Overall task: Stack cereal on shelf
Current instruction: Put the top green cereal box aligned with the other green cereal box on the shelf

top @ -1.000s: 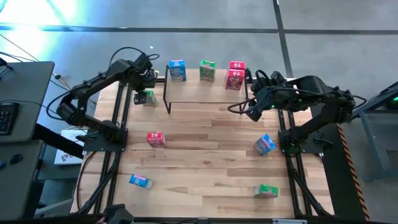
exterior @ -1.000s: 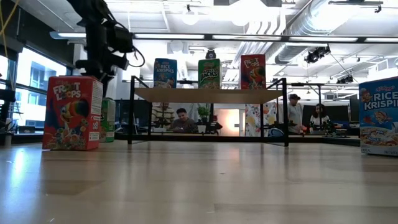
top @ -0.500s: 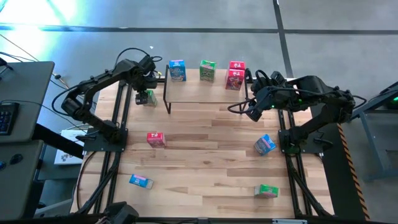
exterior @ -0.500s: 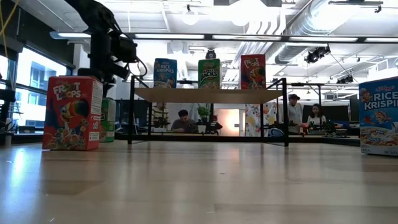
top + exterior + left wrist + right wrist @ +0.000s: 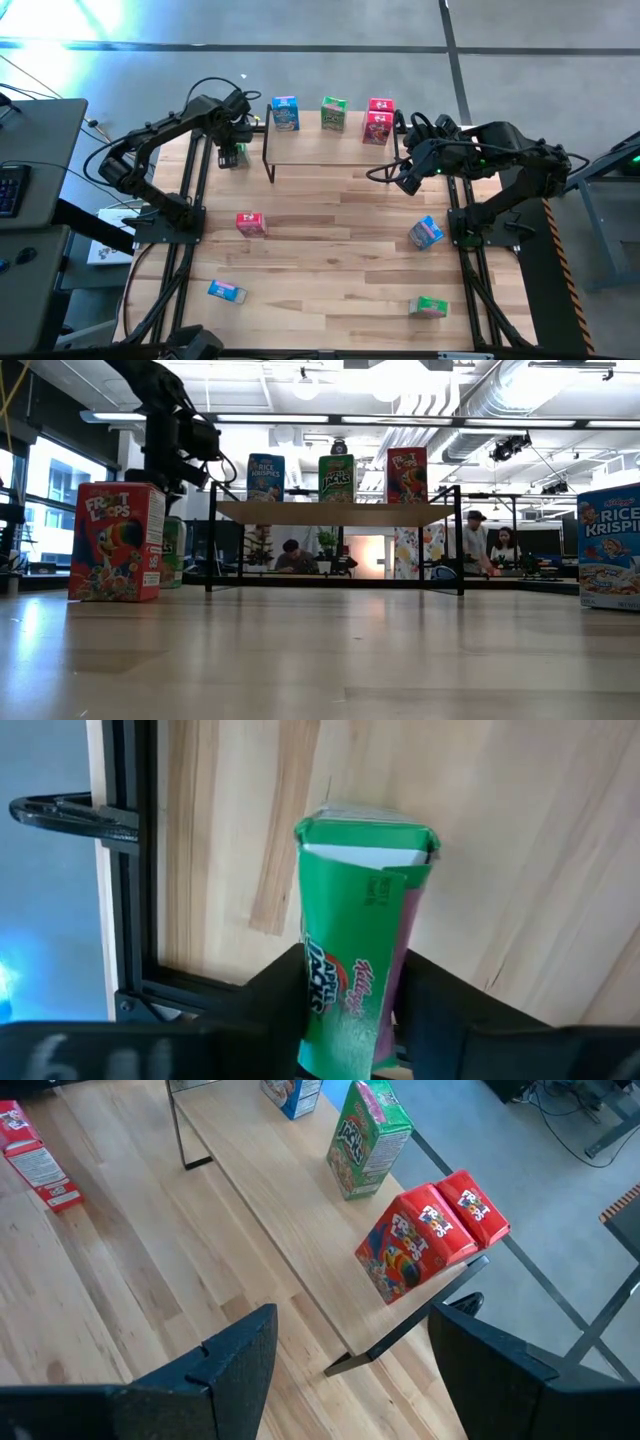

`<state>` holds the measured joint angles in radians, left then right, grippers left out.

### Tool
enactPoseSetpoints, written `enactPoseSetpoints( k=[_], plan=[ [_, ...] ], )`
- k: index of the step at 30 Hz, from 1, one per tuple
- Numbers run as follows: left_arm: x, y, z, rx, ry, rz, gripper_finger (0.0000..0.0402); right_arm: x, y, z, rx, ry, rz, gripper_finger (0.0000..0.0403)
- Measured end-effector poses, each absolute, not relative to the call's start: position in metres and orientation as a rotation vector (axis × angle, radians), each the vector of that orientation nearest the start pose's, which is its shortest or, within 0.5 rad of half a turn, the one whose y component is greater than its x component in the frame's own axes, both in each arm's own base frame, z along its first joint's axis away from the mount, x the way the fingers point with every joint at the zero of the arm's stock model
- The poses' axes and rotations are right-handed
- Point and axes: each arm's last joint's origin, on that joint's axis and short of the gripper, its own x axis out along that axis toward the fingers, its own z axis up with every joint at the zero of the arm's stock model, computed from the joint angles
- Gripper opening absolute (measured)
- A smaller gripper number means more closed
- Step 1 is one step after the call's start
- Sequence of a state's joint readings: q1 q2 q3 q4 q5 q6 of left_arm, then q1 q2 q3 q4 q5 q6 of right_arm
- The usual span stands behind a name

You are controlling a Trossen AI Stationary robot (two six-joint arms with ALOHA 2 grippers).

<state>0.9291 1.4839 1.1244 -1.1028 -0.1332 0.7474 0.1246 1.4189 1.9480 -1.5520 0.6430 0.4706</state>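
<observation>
A green cereal box [image 5: 352, 935] stands on the tabletop at the far left, just left of the shelf [image 5: 330, 140]. My left gripper [image 5: 232, 150] is down over it and shut on it. In the low view the box [image 5: 173, 550] is partly hidden behind a pink-red box [image 5: 115, 542]. On the shelf stand a blue box [image 5: 285, 113], a green box [image 5: 333, 113] and two pink-red boxes [image 5: 378, 120]. My right gripper [image 5: 405, 180] hangs open near the shelf's right end, touching nothing. My left gripper pinches the green box between its two fingers, on two opposite sides [image 5: 312, 982] near the box's upper end. The fingers come from above, pointing down. The box stays about upright, and its lower end [image 5: 365, 825] rests on the tabletop.
Loose boxes lie on the tabletop: pink-red [image 5: 250, 223], blue [image 5: 227, 291], blue [image 5: 425, 232] and green [image 5: 428, 306]. Black frame rails [image 5: 190, 200] run along both table sides. People sit in the room beyond the shelf [image 5: 292, 555].
My left gripper has come down and toward the near edge, over the green box, which it now mostly covers in the high view. The box stands where it was.
</observation>
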Motion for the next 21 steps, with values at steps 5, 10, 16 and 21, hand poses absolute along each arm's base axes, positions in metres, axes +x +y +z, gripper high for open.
enactPoseSetpoints(
  k=[5, 10, 16, 21],
  plan=[
    [0.150, 0.206, 0.245, -0.047, 1.563, 0.317, 0.0112, 0.209, 0.009, 0.462, 0.038, 0.816, -0.678, 0.0252],
    [0.146, 0.199, 0.254, -0.064, 1.536, 0.327, 0.0105, 0.209, 0.009, 0.462, 0.039, 0.816, -0.679, 0.0252],
    [0.135, 0.184, 0.264, -0.139, 1.560, 0.345, 0.0099, 0.209, 0.009, 0.462, 0.038, 0.814, -0.681, 0.0252],
    [0.129, 0.168, 0.276, -0.185, 1.558, 0.378, 0.0099, 0.210, 0.009, 0.463, 0.044, 0.801, -0.680, 0.0252]
  ],
)
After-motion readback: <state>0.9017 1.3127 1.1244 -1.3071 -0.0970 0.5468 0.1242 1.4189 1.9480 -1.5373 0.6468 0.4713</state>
